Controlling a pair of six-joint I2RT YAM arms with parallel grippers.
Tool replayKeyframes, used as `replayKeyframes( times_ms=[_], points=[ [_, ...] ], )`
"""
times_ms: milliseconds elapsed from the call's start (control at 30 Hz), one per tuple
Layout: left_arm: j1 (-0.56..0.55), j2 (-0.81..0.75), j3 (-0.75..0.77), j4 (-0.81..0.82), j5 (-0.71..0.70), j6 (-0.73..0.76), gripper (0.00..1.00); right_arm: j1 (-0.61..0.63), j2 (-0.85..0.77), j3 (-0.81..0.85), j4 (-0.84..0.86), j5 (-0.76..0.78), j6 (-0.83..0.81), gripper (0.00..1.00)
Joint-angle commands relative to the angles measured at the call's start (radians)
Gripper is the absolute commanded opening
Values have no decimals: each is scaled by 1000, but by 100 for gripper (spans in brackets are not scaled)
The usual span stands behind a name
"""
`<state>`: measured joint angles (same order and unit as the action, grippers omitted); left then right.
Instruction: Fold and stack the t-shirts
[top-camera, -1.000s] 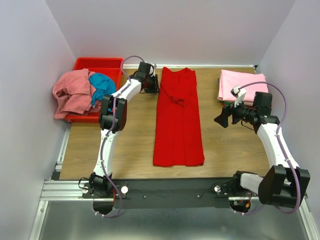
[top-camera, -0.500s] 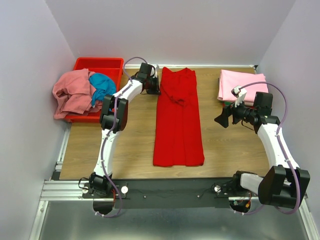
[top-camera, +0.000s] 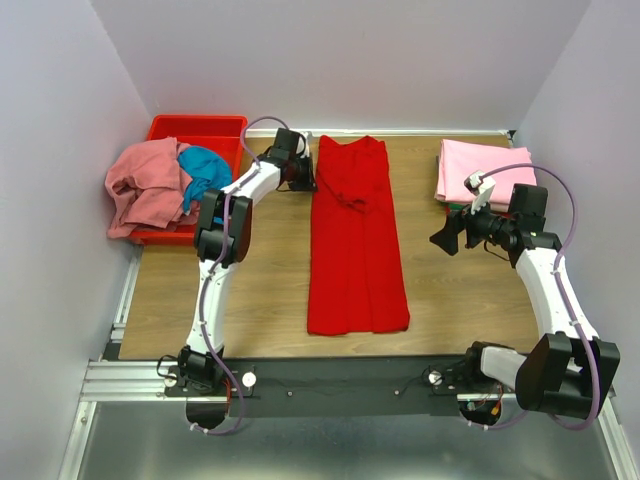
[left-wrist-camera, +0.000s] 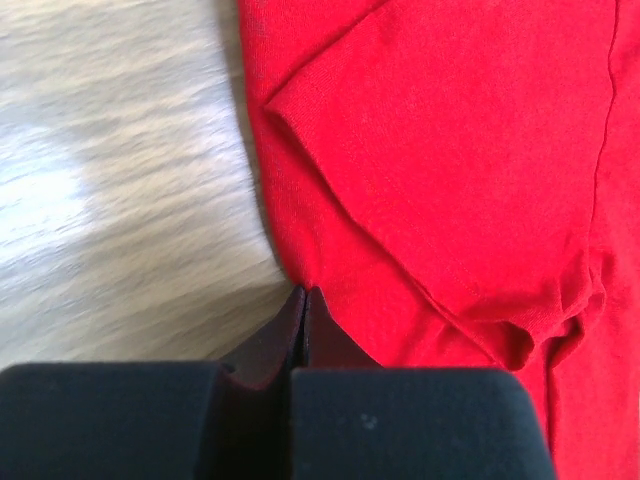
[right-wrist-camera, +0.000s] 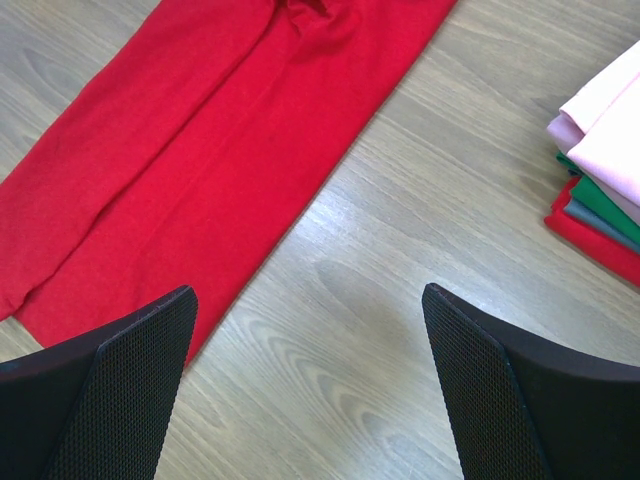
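Observation:
A bright red t-shirt (top-camera: 355, 240) lies as a long folded strip down the middle of the table, collar end at the back. My left gripper (top-camera: 310, 177) is at its back left edge, by the sleeve. In the left wrist view its jaws (left-wrist-camera: 303, 292) are pressed together right at the red t-shirt's (left-wrist-camera: 450, 150) edge, with a sliver of red between them. My right gripper (top-camera: 443, 238) hovers open over bare wood right of the shirt; its fingers (right-wrist-camera: 140, 370) hold nothing. A folded stack of t-shirts (top-camera: 480, 170), pink on top, sits at the back right.
A red plastic bin (top-camera: 190, 128) stands at the back left with a salmon pink t-shirt (top-camera: 145, 185) and a teal one (top-camera: 205, 170) heaped over its rim. The stack's edge (right-wrist-camera: 605, 170) shows pink, green, grey and red layers. White walls enclose the table.
My left gripper has shut at the shirt's back left edge, and that edge has shifted slightly left. The right arm has not moved.

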<state>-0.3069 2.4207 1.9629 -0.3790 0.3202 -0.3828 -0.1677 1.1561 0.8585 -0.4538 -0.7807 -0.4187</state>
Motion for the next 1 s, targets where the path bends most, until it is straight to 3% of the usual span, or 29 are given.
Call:
replayKeyframes(
  times_ms=[0, 433, 533, 667, 833, 967],
  points=[
    [29, -11, -61, -64, -82, 13, 0, -10, -18, -16, -2, -28, 8, 100],
    [48, -63, -87, -55, -90, 13, 1, -13, -16, -21, -6, -35, 1, 100],
    [48, -92, -75, -64, -70, 21, 34, -13, -16, -21, -9, -42, -3, 100],
    [48, -152, -71, -73, -53, 45, 53, -13, -16, -22, -16, -52, -14, 100],
    [48, -291, -123, -60, -41, 79, 63, -13, -18, -24, -26, -68, -26, 100],
    [48, -473, -252, -14, -55, 97, 69, -13, -25, -26, -34, -83, -43, 100]
  ],
)
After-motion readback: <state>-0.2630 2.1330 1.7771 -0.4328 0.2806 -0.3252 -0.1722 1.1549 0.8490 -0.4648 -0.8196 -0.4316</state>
